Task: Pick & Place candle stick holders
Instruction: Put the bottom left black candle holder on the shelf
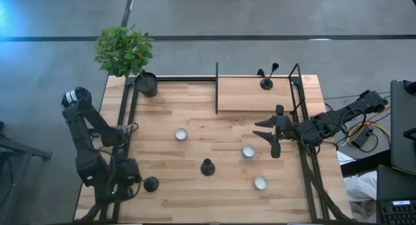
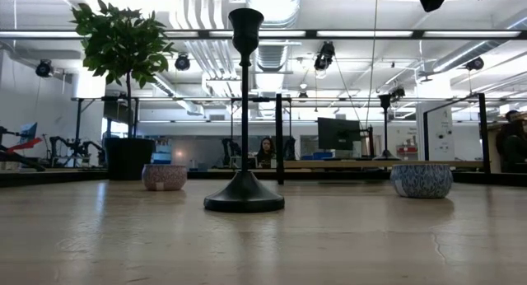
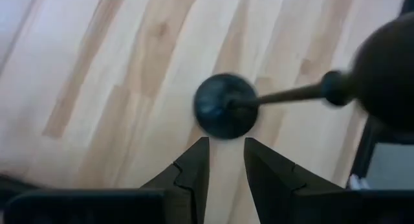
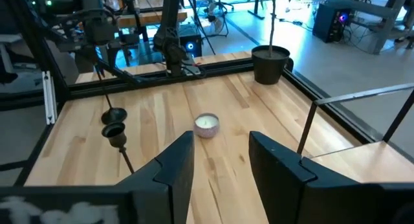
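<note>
No writing is showing anywhere; the left pincer (image 3: 225,160) and right pincer (image 4: 218,160) are hanging part-open over the table (image 1: 195,108), gripping nothing, near the candlestick holders (image 1: 207,167).

Overhead looking down, low level across table (image 2: 346,235) (shared), wrists close.

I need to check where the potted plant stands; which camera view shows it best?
The high view: the potted plant stands whole at the table's far-left corner, beside the black frame. The low view shows it side-on in the background; the right wrist view catches only pot and stem; the left wrist view misses it.
</note>
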Action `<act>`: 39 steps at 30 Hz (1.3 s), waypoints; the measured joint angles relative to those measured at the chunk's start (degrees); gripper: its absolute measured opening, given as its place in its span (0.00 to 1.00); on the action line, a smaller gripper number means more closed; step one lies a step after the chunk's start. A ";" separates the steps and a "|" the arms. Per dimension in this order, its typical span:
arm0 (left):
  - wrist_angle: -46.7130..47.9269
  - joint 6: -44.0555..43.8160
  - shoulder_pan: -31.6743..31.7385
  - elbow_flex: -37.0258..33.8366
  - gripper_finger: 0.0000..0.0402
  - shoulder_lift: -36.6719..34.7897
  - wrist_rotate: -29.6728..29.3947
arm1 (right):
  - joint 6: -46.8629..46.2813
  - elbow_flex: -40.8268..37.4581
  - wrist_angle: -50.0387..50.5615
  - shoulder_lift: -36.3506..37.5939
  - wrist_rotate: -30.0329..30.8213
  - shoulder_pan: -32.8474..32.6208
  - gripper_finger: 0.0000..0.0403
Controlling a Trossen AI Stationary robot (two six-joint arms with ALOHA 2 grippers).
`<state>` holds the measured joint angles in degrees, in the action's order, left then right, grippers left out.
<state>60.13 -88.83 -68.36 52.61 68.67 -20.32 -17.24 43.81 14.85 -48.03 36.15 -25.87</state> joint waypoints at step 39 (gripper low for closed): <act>-11.37 4.52 0.02 -3.58 0.05 -0.36 -15.75 | 0.00 0.00 -0.04 -0.02 0.01 0.02 0.26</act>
<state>48.76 -84.31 -68.34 49.04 68.31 -36.08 -17.24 43.81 14.81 -48.05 36.15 -25.85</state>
